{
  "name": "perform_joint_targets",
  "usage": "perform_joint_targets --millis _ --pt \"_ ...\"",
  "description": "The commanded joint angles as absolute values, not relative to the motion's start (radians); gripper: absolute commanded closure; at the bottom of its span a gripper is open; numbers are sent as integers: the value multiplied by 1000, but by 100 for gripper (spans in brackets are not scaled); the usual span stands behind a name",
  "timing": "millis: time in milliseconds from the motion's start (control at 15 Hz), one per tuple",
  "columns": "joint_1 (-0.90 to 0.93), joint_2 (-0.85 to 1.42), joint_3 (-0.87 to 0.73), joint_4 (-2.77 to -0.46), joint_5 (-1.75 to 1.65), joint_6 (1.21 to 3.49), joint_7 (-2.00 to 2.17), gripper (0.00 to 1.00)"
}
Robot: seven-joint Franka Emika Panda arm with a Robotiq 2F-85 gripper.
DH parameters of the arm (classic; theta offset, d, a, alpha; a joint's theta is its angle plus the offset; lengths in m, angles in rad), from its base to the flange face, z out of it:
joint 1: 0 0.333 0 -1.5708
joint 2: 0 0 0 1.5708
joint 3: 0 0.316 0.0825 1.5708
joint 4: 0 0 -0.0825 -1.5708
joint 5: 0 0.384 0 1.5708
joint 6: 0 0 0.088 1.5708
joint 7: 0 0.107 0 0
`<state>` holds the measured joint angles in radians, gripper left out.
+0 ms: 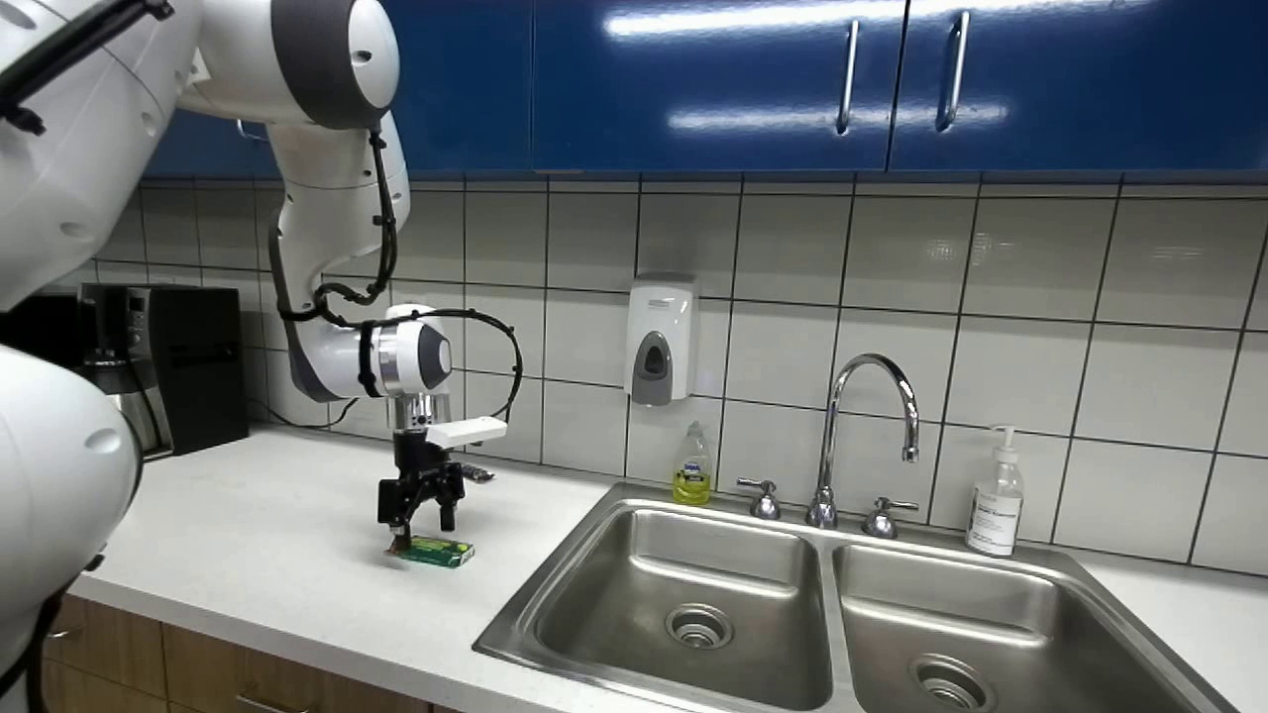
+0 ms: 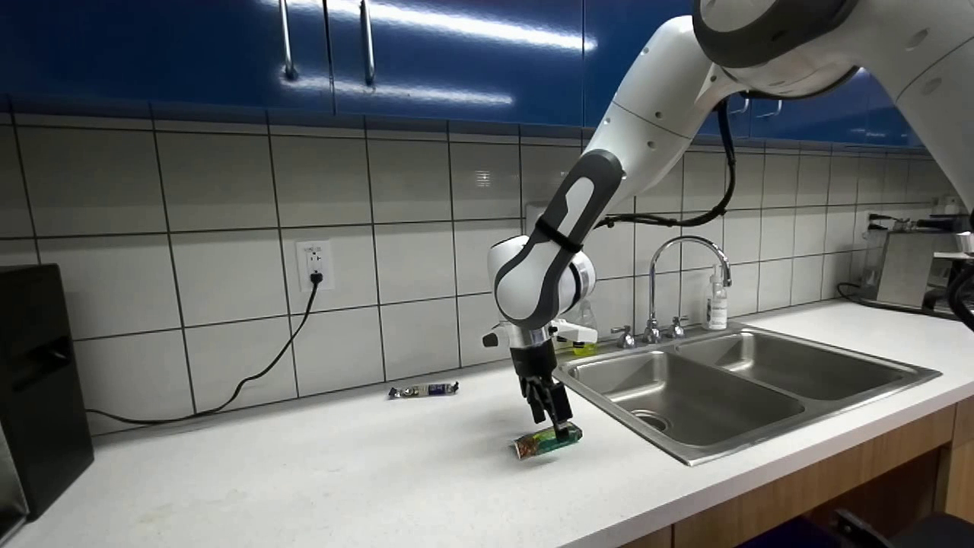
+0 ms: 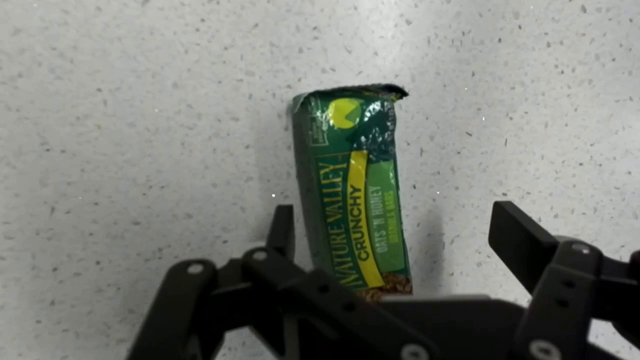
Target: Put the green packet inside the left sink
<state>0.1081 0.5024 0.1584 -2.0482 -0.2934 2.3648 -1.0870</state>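
in the wrist view the green packet (image 3: 352, 195) lies mid-frame on the counter (image 3: 150, 125), between the 2 parted fingers (image 3: 282, 230) of the gripper (image 3: 392, 222), nearer the frame-left one.

One green packet (image 3: 356, 192), two sink basins (image 1: 614, 634), one faucet (image 1: 829, 446), two faucet handles (image 1: 764, 503)

All views share the green packet (image 3: 354, 192), wrist view closest.

yellow-banded green packet (image 3: 356, 195), lying flat on the counter (image 1: 248, 515), near the steel left sink (image 1: 614, 614)
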Motion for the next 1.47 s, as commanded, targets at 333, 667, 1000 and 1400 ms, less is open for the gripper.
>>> perform_joint_targets --millis 333,667,1000,1400 --pt "114 555 162 -1985 -320 2319 -1113 0" --pt "114 568 162 -1972 -321 2311 -1111 26" --pt "114 576 163 -1964 -320 2304 -1114 52" --pt "110 581 167 -1954 -311 2296 -1117 85"
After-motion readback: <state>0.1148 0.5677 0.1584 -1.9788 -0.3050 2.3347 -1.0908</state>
